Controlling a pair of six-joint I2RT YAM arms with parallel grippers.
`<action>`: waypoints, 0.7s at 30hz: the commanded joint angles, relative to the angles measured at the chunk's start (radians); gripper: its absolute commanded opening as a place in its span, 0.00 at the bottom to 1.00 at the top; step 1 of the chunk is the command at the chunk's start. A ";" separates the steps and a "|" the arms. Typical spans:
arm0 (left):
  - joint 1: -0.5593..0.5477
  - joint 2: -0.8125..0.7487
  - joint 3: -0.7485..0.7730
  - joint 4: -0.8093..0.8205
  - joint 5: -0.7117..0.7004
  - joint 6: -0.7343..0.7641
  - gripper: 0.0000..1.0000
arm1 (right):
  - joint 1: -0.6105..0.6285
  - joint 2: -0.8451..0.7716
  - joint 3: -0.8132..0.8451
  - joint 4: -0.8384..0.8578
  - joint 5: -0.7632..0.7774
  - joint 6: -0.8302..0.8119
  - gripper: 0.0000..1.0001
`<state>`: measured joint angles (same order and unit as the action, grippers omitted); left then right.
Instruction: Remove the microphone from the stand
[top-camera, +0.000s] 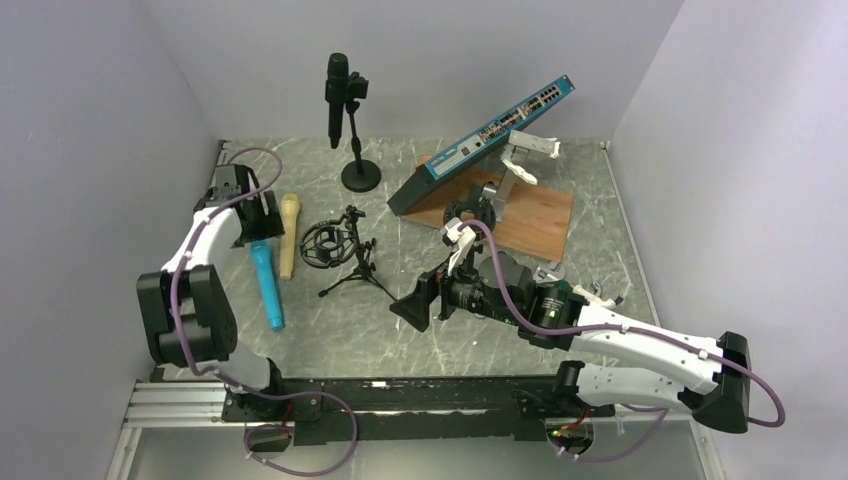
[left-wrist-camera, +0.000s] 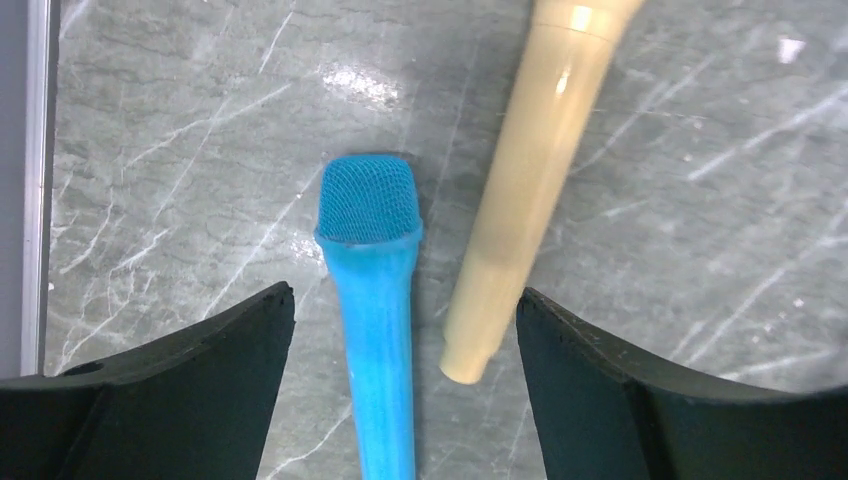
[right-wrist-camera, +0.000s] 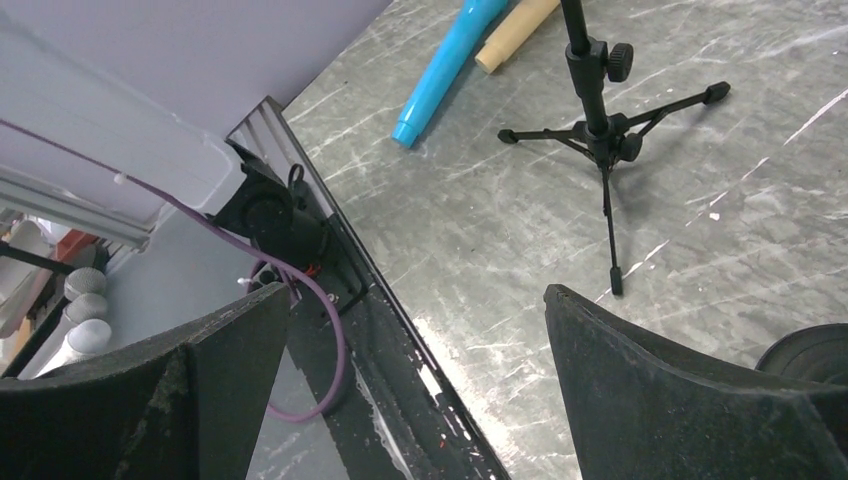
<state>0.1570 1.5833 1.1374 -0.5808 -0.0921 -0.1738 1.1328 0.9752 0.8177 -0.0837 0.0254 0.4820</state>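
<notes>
The black microphone (top-camera: 336, 90) is shown clipped upright in the round-based stand (top-camera: 359, 170) at the tabletop's (top-camera: 330, 340) far side. The left end effector (left-wrist-camera: 400, 310) and right end effector (right-wrist-camera: 418, 310) are held released.

Left arm (top-camera: 213, 238) and right arm (top-camera: 640, 345) wear white shells, black joints, looping purple cables (top-camera: 252, 150) and matte black jaws.

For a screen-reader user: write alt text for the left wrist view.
A bright blue mesh-headed microphone and a beige plastic microphone lie side by side, not touching, on a grey marbled table, seen from above. The left gripper hangs open over them, one black finger at each lower corner.
</notes>
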 joint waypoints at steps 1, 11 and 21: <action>-0.035 -0.154 -0.071 0.098 0.020 -0.013 0.88 | 0.001 -0.013 0.024 0.025 0.011 0.022 1.00; -0.176 -0.625 -0.331 0.387 0.036 0.023 0.96 | 0.001 -0.045 0.153 -0.172 0.140 -0.055 1.00; -0.238 -0.848 -0.268 0.225 0.166 -0.148 0.96 | 0.000 -0.020 0.373 -0.326 0.296 -0.164 1.00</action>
<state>-0.0818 0.8341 0.8345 -0.3088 0.0017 -0.2314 1.1328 0.9665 1.1397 -0.3603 0.2409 0.3687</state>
